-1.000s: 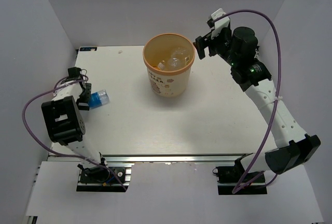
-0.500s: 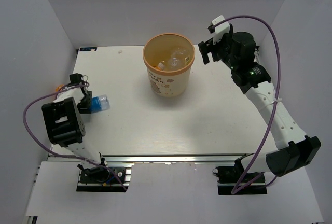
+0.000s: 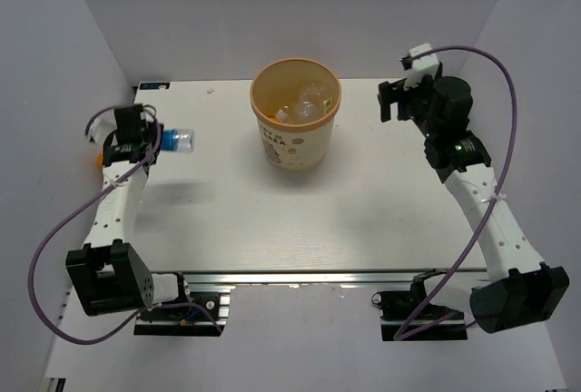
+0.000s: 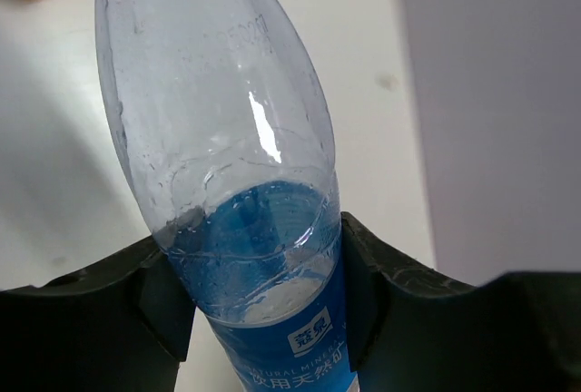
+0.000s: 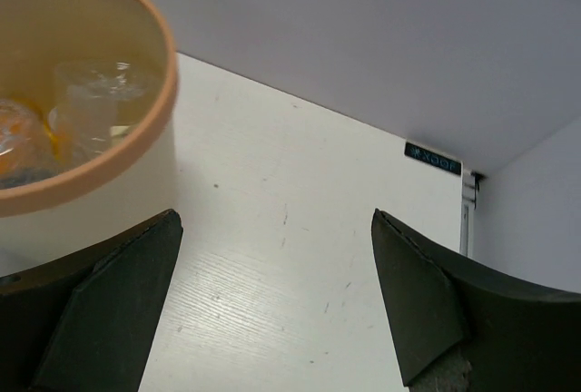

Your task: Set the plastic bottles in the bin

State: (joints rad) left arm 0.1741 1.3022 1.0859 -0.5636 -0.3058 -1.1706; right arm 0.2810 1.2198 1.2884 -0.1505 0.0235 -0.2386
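**Left arm swings a bottle back; right arm clear of the bin**

Since a second ago the left gripper has reached farther back along the table's left edge. It is clamped on a clear bottle. The right gripper has drawn away from the bin toward the back right corner. Bare tabletop separates bottle and bin. Only the left wrist view shows the fingers pressing both sides of the blue label. The right wrist view shows the jaws wide apart and empty, and bottles in the bin.
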